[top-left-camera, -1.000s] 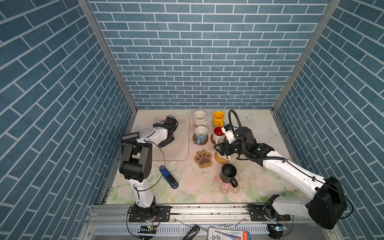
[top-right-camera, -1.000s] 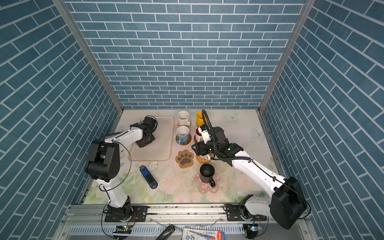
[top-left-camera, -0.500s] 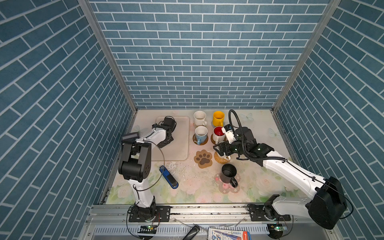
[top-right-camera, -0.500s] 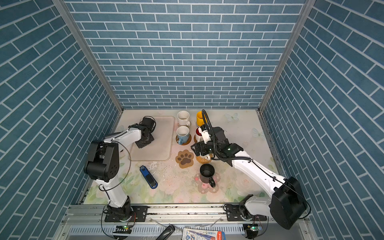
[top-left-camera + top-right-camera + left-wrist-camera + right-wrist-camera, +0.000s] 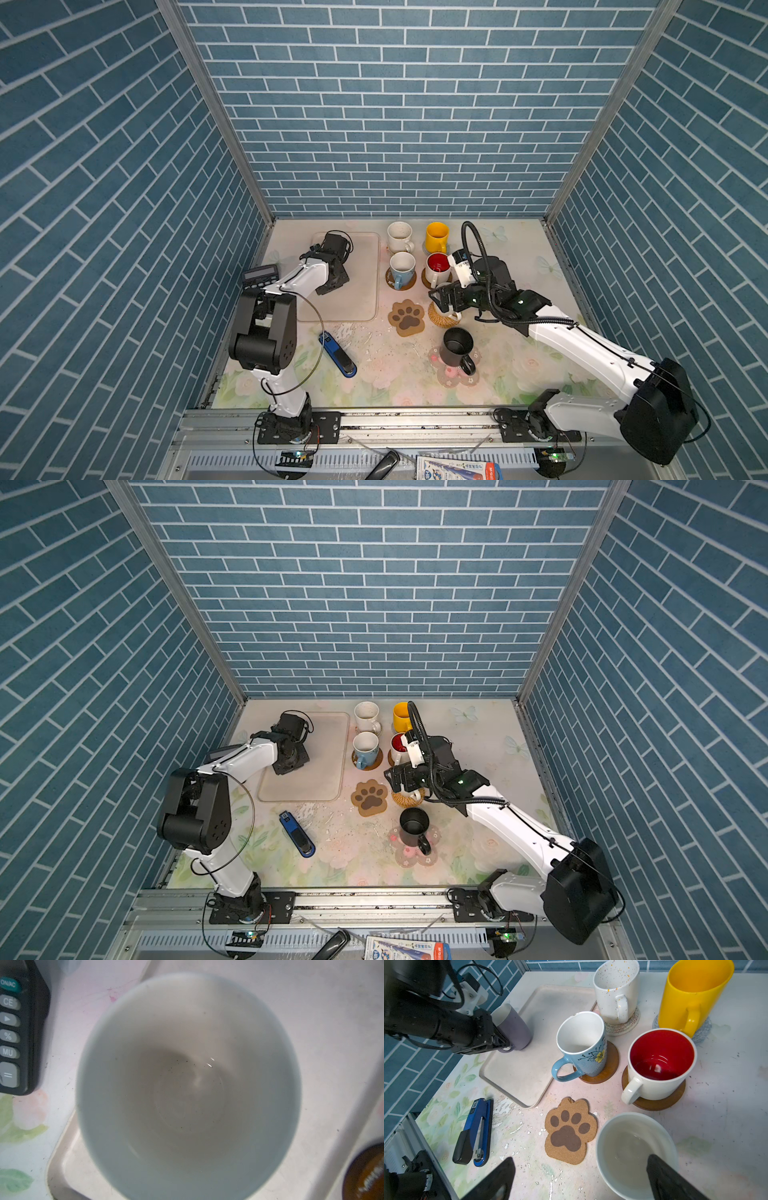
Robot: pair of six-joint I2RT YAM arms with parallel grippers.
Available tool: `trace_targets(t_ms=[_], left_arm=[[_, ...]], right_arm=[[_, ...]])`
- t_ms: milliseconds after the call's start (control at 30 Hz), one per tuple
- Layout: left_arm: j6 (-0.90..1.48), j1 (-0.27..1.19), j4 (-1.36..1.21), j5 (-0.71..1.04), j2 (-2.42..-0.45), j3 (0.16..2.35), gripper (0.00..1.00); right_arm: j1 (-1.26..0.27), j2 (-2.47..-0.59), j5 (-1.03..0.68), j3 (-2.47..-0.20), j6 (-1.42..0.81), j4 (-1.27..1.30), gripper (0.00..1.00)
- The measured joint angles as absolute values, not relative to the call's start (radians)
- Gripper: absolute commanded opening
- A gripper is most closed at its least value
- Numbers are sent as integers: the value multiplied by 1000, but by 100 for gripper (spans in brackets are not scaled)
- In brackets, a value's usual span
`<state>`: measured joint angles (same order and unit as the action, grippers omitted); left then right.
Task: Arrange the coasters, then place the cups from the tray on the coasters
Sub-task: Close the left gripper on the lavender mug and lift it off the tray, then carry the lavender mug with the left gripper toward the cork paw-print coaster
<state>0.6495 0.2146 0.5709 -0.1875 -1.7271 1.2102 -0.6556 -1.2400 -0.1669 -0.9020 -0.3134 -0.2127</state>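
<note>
L gripper (image 5: 500, 1042) clamped on lavender cup (image 5: 517, 1026), over tray (image 5: 529, 1076). Only bare coaster is the paw coaster (image 5: 570, 1130), just off tray's near-right corner. R gripper (image 5: 580, 1160) wide open, empty, by cream cup (image 5: 629, 1147).

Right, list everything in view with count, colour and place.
tray: one, beige, left of the cups.
speckled cup: one, white, on white woven coaster.
yellow cup: one, yellow, on light blue woven coaster.
light blue cup: one, blue, on brown disc.
red-lined cup: one, white, on other brown disc.
cream cup: one, cream, on rattan coaster.
black cup: one, black, on pink flower coaster.
lavender cup: one, lavender, at the tray.
paw coaster: one, tan, bare, right of tray.
calculator: one, black, left of tray.
stapler: one, blue and black, nearer than tray.
left gripper: one, black, jaws shut on lavender cup.
right gripper: one, black, jaws open over cream cup.
</note>
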Motion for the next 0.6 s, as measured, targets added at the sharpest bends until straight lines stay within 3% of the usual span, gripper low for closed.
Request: trace_targets(t_ms=[600], left_arm=[[463, 410, 591, -104, -1435, 1093, 0]], right_arm=[[-569, -1192, -152, -832, -315, -140, 99]])
